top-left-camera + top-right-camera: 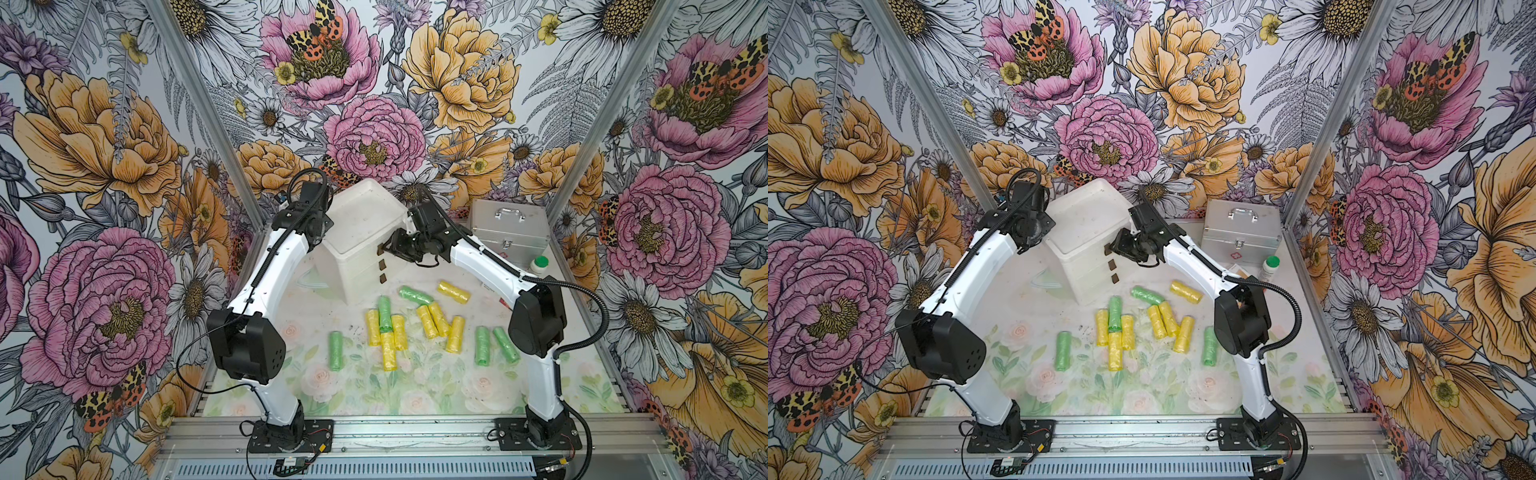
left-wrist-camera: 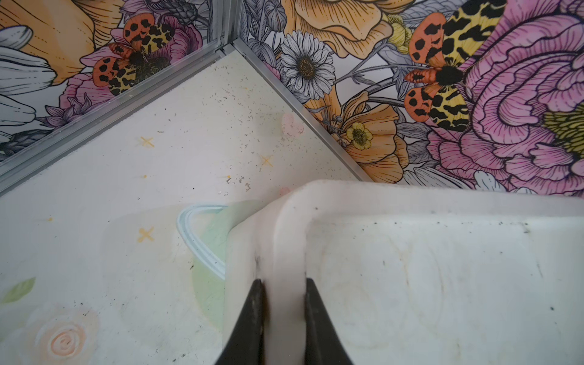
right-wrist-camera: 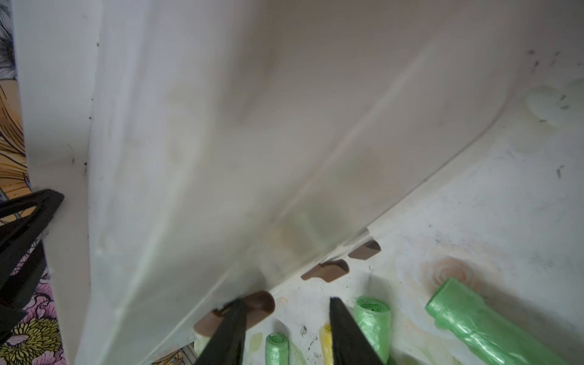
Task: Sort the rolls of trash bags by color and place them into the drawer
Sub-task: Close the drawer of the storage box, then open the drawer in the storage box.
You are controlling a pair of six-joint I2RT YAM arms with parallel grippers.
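- The chest (image 1: 365, 216) stands near the back edge of the table (image 1: 415, 395), turned at an angle. Its three brown tabs are stacked down the right-hand face in both top views.
- The left gripper (image 2: 282, 281) is pinched on the chest's raised top rim, one black finger (image 2: 249, 316) on each side of it. In both top views the wrist hides these fingers.
- The right gripper (image 3: 286, 300) sits at the top tab (image 3: 262, 305) with its jaws spread. One finger (image 3: 227, 331) crosses in front of the tab and the other stands clear of it, so nothing is pinched.
- The chest's front is blurred in the right wrist view. A faint green-yellow smear shows through the wall, too vague to name.
- The rolls (image 1: 427, 322), yellow and green, lie loose mid-table between the chest and the front edge, some touching or crossed.
- In a top view the right arm's elbow covers part of one green roll (image 1: 1209, 345). The right wrist view cuts several off at its border.
- A silver case (image 1: 509, 232) fills the back right corner. Beside it stands a green-capped bottle (image 1: 539, 266), its base partly behind the arm's cable.
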